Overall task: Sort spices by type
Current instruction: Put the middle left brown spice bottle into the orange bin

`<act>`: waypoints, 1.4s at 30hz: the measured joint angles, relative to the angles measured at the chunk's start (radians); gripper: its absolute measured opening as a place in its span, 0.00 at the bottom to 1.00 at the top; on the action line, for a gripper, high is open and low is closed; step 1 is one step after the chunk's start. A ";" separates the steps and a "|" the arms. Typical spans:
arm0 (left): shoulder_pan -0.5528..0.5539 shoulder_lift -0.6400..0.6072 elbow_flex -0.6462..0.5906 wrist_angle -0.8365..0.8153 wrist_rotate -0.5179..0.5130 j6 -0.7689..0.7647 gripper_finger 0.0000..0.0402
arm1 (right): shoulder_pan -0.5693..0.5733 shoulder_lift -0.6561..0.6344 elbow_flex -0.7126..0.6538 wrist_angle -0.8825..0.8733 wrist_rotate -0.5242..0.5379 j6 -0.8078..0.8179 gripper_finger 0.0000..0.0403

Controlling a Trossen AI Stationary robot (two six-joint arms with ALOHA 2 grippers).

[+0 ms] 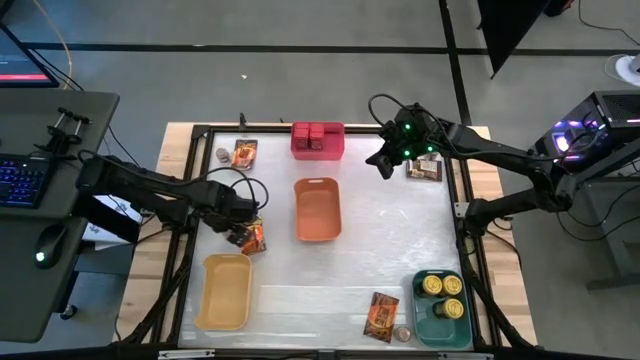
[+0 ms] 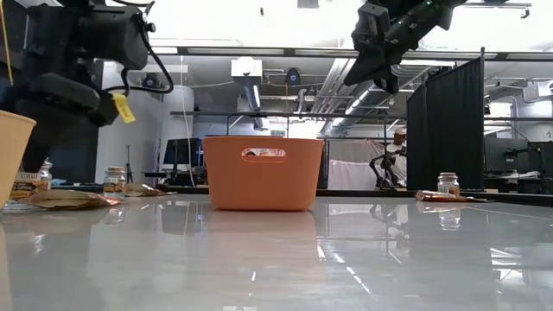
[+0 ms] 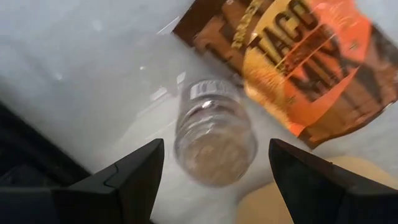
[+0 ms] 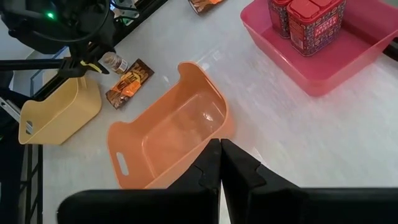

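Left claw (image 3: pixel 211 165) spread, straddling a small jar (image 3: pixel 214 149) on the surface (image 1: pixel 390 250), not pinching it. A taco mix packet (image 3: pixel 311 68) lies right beside the jar; yellow bin (image 1: pixel 224 290) just next to both, crowding that side. Right claw (image 1: pixel 380 160) pressed together, empty, raised near the far edge, between the pink bin (image 1: pixel 318 148) with red boxes (image 1: pixel 316 133) and another packet (image 1: pixel 424 168). Orange bin (image 1: pixel 317 209) sits mid-surface. Green bin (image 1: pixel 440 310) holds yellow-topped tins (image 1: pixel 442 285); one more packet (image 1: pixel 381 316) beside it.
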 joint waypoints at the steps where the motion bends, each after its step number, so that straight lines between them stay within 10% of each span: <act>1: 0.000 0.000 -0.004 0.016 0.000 0.000 0.69 | 0.000 0.000 0.000 0.000 0.000 0.000 0.00; 11: 0.000 0.001 -0.034 0.075 -0.012 -0.026 0.63 | 0.000 0.000 0.000 0.001 0.000 0.000 0.00; 20: 0.000 -0.004 -0.031 0.077 -0.022 -0.010 0.34 | 0.000 0.000 0.000 0.001 0.000 0.000 0.00; 29: 0.054 -0.082 0.075 -0.041 0.002 0.094 0.34 | 0.000 0.000 0.000 0.002 0.000 0.002 0.00; 36: 0.219 -0.122 0.332 -0.014 -0.084 0.418 0.34 | 0.000 -0.002 0.000 0.094 -0.025 0.027 0.00; 42: 0.304 0.097 0.544 0.178 -0.092 0.796 0.34 | 0.000 -0.005 0.000 0.182 -0.068 0.036 0.00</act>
